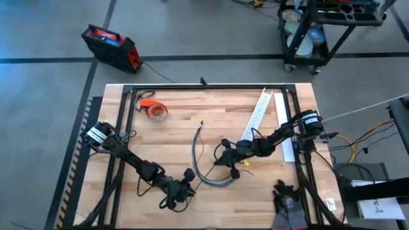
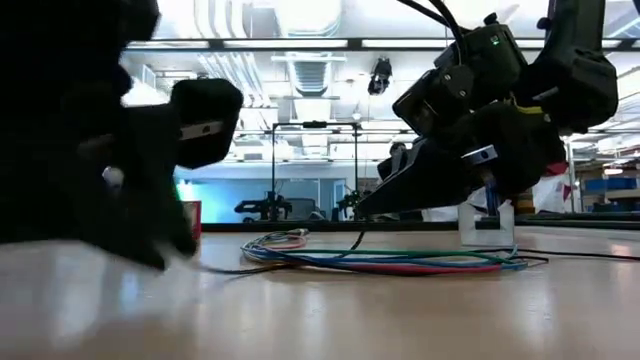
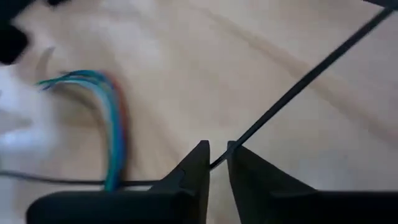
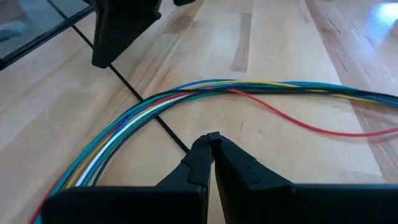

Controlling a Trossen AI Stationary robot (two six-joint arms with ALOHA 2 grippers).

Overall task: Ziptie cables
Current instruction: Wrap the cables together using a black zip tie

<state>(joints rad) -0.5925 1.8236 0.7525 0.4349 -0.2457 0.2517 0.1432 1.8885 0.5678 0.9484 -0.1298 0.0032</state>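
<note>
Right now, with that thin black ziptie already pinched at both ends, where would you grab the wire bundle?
On the curved stretch of the cables, from above: the wires there lie flat and packed side by side on the table, across the ziptie.

Light wooden surface (image 1: 192, 108) with a dark frame along its edges.

On it lie the cables (image 1: 203, 167) near the middle, an orange tape roll (image 1: 156, 110) at the far left, and a white slotted channel (image 1: 258, 115) at the far right.

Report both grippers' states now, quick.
Left gripper: shut on the ziptie.
Right gripper: shut on the ziptie's other end, beside the cables.
</note>
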